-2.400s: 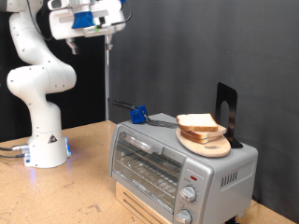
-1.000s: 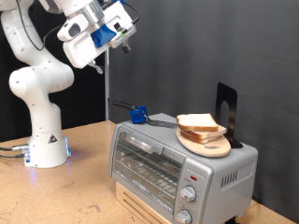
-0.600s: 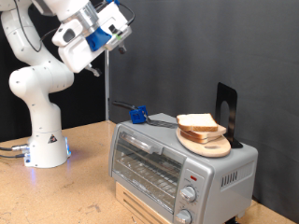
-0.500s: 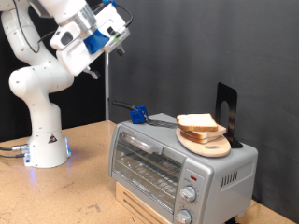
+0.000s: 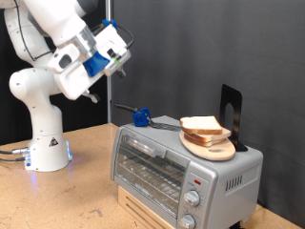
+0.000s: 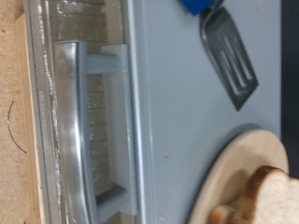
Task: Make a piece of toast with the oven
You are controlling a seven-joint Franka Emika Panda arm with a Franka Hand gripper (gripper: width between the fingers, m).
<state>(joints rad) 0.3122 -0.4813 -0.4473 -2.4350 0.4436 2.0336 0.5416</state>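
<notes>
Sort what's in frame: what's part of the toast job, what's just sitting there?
Job:
- oven, door shut
- bread slice, top of the stack on the board
- tool, up in the air at the exterior view's left of the oven, holding nothing

Just there:
- round wooden board on the oven top
- spatula with blue handle, on the oven top
- black stand behind the board
</notes>
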